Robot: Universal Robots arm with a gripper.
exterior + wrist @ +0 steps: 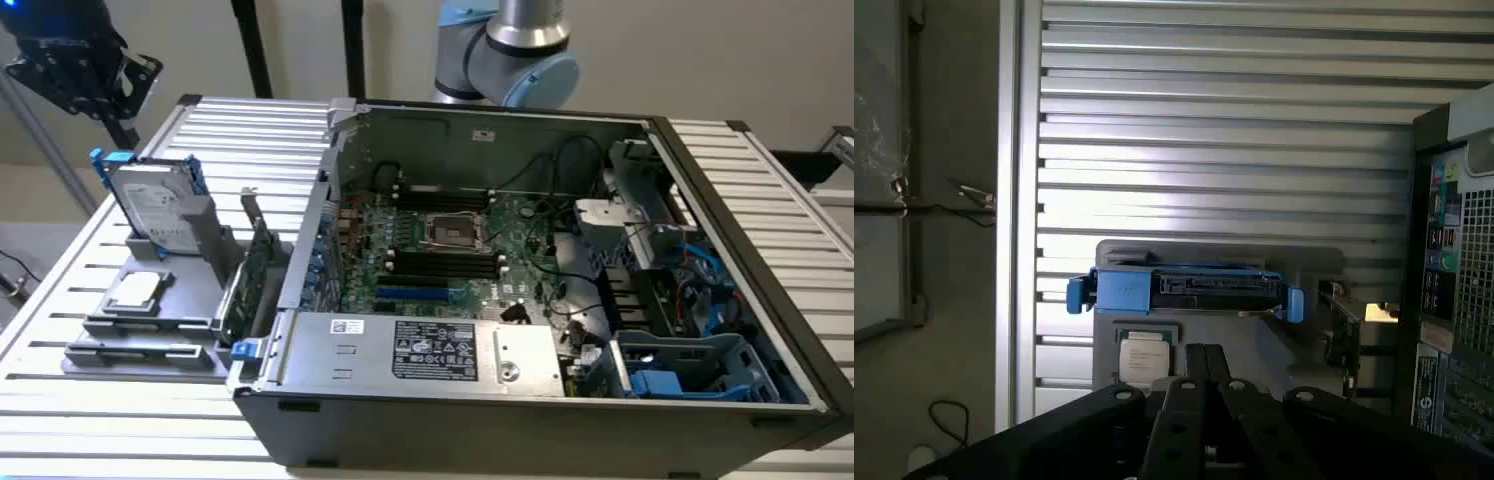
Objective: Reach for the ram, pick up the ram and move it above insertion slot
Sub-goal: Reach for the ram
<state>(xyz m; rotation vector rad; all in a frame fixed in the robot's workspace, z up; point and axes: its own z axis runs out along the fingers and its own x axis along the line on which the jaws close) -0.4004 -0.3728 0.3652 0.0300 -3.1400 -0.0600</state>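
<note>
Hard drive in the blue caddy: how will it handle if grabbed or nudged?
Hard drive probably rigid and heavy for its size: metal casing. Standing on edge in the grey stand, it may tip if pushed sideways.

Exterior camera stood high off one long side of the open computer case (400, 440), looking down into it from moderate range. Wrist camera rode the gripper (83, 85), high beside the case, facing down. Both views shared the hard drive (1184, 290) beside the case.
</note>
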